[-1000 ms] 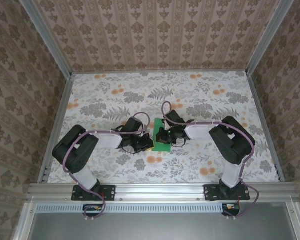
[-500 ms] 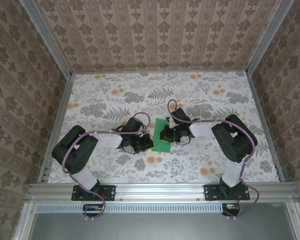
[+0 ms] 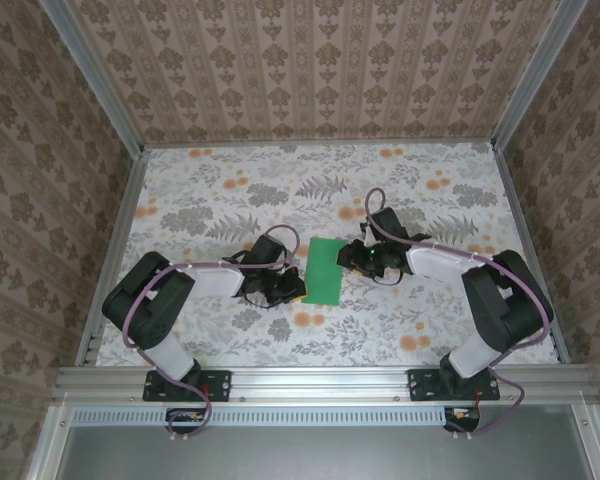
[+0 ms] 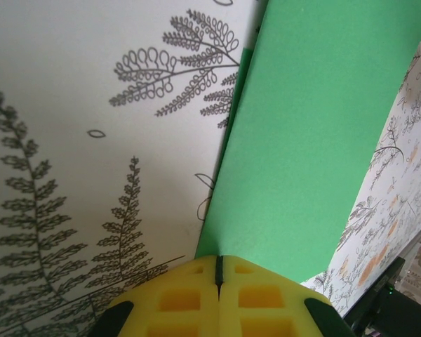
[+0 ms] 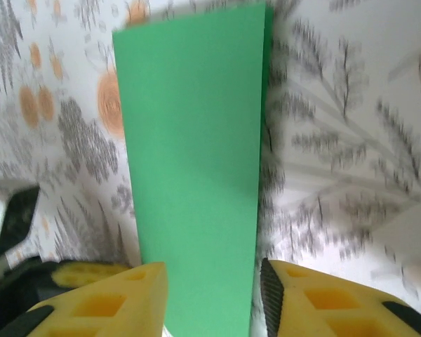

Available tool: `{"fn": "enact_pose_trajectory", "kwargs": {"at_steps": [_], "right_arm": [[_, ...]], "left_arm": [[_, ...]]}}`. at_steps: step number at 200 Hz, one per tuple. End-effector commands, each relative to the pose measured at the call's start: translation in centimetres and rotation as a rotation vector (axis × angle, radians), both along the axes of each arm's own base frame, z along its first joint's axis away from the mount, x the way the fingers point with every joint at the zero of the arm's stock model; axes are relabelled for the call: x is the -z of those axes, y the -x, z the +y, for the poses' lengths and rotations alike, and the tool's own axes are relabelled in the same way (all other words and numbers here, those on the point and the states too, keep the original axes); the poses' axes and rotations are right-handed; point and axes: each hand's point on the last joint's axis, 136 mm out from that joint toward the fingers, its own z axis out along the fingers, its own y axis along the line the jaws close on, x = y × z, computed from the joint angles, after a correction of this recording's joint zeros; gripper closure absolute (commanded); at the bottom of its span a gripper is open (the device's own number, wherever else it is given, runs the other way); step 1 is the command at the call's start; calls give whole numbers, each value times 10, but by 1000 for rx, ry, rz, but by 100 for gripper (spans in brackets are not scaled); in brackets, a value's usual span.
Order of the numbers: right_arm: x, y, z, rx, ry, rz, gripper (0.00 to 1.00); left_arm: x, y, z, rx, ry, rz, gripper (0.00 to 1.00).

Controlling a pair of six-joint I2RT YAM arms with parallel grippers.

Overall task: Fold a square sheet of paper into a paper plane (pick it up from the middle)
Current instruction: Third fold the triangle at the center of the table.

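Left arm is folded low over the worktop [image 3: 430, 320]. Its claw [image 4: 217, 272] is pressed together, pinching the near corner of the green sheet of paper [image 3: 325, 270]. Right arm reaches in from the right, its claw [image 5: 214, 298] spread and just beside the sheet's edge. The sheet lies mid-worktop between both claws as a narrow rectangle, with a second layer showing along one long edge.

We see bright, even, soft light with faint shadows on the counter [image 3: 430, 320], the left wrist view crisp, the right wrist view smeared by motion blur.
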Motion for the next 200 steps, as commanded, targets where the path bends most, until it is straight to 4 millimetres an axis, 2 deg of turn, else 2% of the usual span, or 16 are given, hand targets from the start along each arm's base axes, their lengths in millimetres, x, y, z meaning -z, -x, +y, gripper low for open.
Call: {"fn": "enact_pose_trajectory", "kwargs": {"at_steps": [1,38,65,101,125,169,200], "right_arm": [[13,38,-1,29,-10,137,56],[20,61,11,12,-5,179,55],[28,65,21,-7,-26,197,57],[28,67,41,-48,-86,213,62],[29,68,46,-44,-113,216,64],[19,64,44,2,-148,165,74],[19,66,30,53,-97,168,89]], "left_arm": [[31,21,30,-34,-165,98,100],[34,21,29,-40,-165,107,100],[34,21,27,-37,-161,111,100],[34,22,27,-37,-158,114,100],[34,21,26,-39,-156,115,100],[28,20,24,-40,-134,107,100],[10,14,14,-26,-78,68,100]]}}
